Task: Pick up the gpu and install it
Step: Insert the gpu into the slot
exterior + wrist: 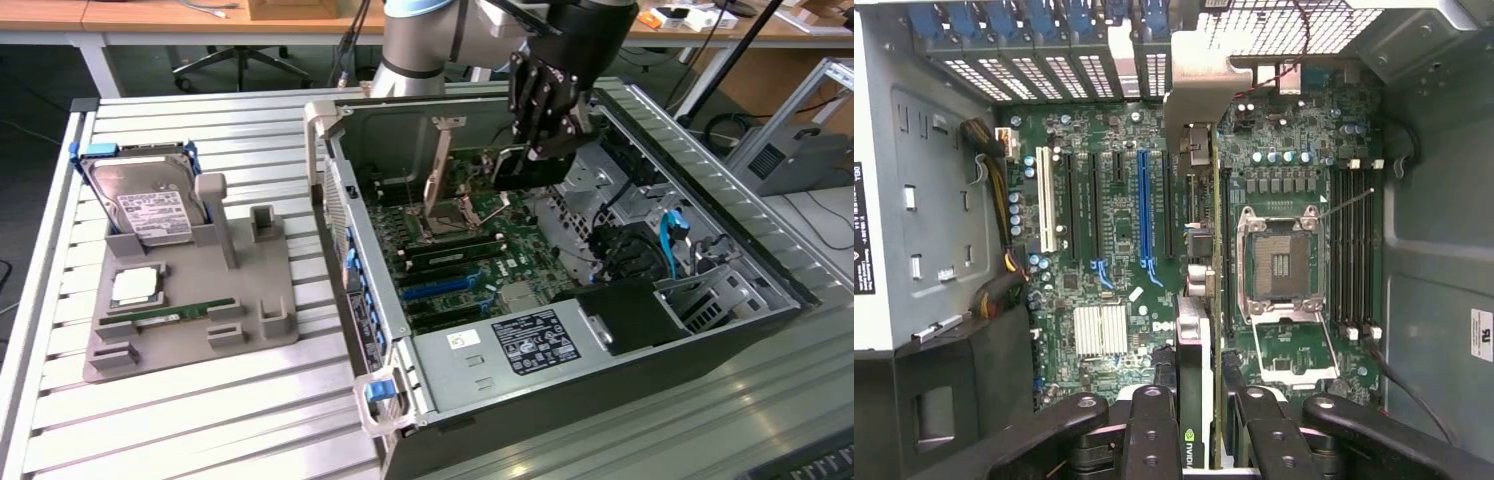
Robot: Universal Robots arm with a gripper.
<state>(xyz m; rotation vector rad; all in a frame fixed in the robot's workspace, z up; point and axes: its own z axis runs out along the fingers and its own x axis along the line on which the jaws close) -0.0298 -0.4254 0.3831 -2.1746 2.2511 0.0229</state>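
one claw (545, 148), partly closed, grips the gpu (525, 172) edge-on above the motherboard (461, 262) inside the case (574, 410).

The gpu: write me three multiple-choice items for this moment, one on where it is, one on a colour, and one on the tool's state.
1. Where is the gpu?
A. lying on the tray
B. hanging over the motherboard inside the open case
C. standing beside the hard drive

2. What colour is the tray under the hard drive?
A. grey
B. red
C. yellow

3. What state is the tool in?
A. open and empty
B. shut on the gpu
C. shut on the hard drive

Answers:
1. B: in the exterior view the gpu hangs below the tool, above the motherboard.
2. A: the tray is plain grey.
3. B: in the wrist view the tool clamps both faces of the gpu.
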